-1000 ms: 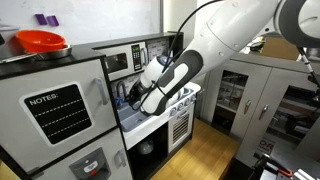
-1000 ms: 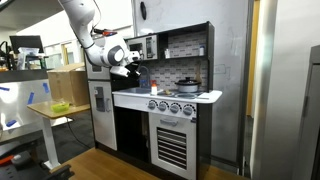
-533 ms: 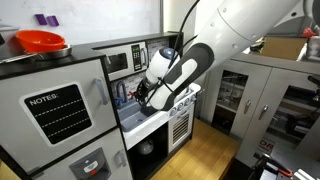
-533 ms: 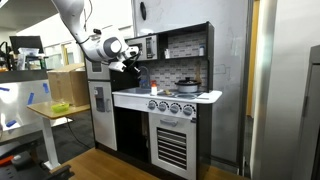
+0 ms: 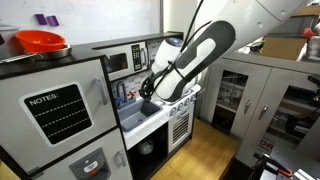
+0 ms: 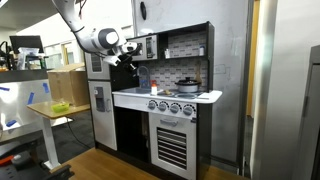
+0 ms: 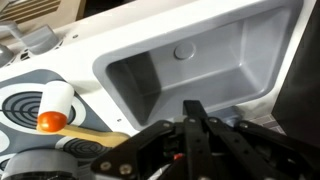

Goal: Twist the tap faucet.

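Observation:
My gripper (image 7: 192, 106) hangs over the grey sink basin (image 7: 235, 55) of a toy kitchen. Its dark fingers are pressed together with nothing visible between them. In both exterior views the gripper (image 5: 146, 89) (image 6: 125, 66) sits above the sink (image 5: 136, 119), near its back wall. A thin dark shape that may be the tap faucet (image 5: 122, 94) stands at the back of the sink, just beside the gripper. In the wrist view the faucet is hidden, probably behind the fingers.
The stove top with ring burners (image 7: 20, 105) lies beside the sink, with a white-and-orange toy bottle (image 7: 55, 108) on it. A pot (image 6: 187, 86) stands on the stove. An orange bowl (image 5: 40, 42) sits on the toy fridge. Shelves close in above the counter.
The arm has lifted and swung across the sink toward the stove side. The wrist has turned. The fingers stay together.

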`<state>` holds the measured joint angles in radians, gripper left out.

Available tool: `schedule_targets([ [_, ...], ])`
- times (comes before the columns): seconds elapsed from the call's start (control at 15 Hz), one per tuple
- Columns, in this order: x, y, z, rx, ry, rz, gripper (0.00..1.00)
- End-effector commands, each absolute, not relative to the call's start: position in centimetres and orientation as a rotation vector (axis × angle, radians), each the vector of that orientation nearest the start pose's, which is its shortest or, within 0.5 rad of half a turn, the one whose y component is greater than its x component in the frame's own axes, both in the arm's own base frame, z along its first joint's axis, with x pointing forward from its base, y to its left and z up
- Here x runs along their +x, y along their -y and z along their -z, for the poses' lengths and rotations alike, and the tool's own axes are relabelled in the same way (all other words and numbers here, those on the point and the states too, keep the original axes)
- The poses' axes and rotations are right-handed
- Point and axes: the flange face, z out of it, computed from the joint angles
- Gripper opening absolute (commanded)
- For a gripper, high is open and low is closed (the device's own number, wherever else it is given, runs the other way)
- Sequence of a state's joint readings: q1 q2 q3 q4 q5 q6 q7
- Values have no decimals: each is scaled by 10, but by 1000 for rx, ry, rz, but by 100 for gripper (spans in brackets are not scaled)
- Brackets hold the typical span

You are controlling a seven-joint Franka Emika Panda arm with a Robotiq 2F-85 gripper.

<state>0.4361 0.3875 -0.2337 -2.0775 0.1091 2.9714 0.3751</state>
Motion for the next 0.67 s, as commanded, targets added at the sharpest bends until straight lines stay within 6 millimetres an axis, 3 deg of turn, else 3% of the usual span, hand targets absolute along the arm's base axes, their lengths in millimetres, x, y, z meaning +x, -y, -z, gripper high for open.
schedule_targets([
  [0.0,597,-111,-316,-2910,-426,655,0],
  [0.27,589,-102,-322,-2909,-471,640,0],
  [0.6,579,-99,-315,-2898,-527,616,0],
])
